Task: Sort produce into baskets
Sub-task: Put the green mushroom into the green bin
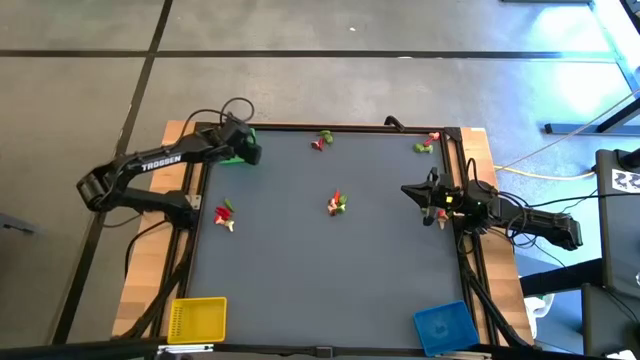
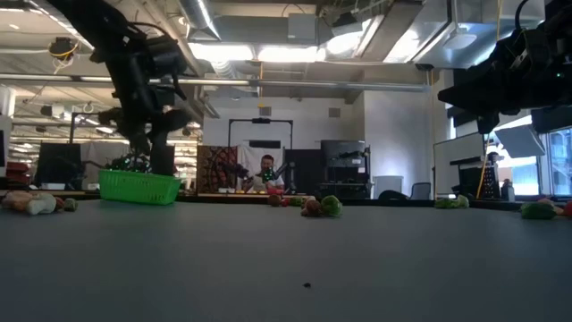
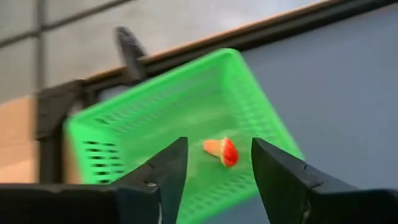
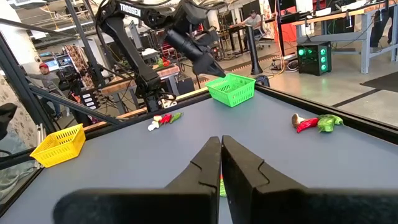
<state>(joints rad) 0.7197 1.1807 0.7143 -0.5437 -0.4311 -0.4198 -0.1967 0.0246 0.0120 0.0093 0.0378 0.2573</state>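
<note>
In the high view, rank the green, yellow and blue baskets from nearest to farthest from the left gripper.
1. Green basket: directly under the left gripper, at the table's far left corner.
2. Yellow basket: near left corner.
3. Blue basket: near right corner, farthest.

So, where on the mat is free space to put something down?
Free: the wide stretch between the middle produce cluster and the yellow basket and blue basket. Crowded: the far corner where the left pincer hangs over the green basket.

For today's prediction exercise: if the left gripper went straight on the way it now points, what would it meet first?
Probably the red-and-orange produce piece lying in the green basket, then the basket floor; the left gripper hangs above with open jaws, though depth is unclear.
</note>
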